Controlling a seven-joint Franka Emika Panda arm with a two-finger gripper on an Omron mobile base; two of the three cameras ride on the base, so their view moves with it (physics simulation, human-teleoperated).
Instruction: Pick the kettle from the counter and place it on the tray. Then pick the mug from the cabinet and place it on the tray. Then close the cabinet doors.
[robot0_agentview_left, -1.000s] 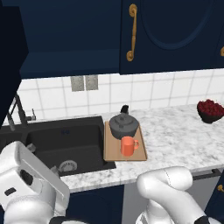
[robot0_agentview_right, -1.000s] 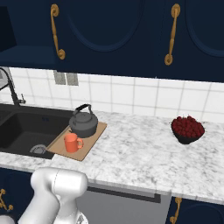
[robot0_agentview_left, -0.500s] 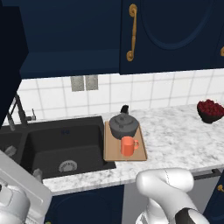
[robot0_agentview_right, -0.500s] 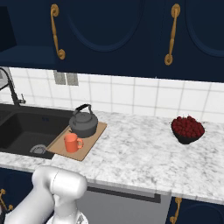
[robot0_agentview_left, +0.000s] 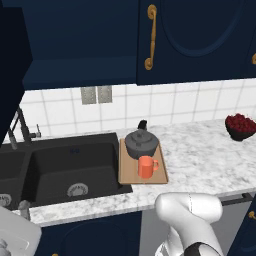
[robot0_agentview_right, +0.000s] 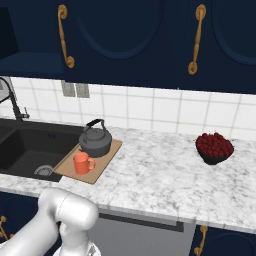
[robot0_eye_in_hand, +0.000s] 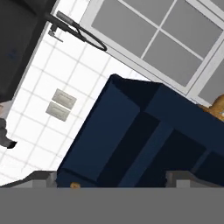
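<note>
Since a moment ago my white arm has dropped out beside the sink (robot0_agentview_left: 65, 165). On the tabletop (robot0_agentview_right: 155, 170), mug (robot0_agentview_left: 146, 166) and kettle (robot0_agentview_left: 141, 143) sit on the tray (robot0_agentview_left: 125, 172). My jaws (robot0_eye_in_hand: 111, 177) gape wide, empty, facing the open cabinet (robot0_eye_in_hand: 131, 140). I'd push its door (robot0_agentview_left: 12, 75) squarely shut.

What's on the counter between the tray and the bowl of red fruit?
Nothing. In the right base view, the speckled counter runs bare from the tray, which holds the kettle and mug, across to the bowl of red fruit.
</note>
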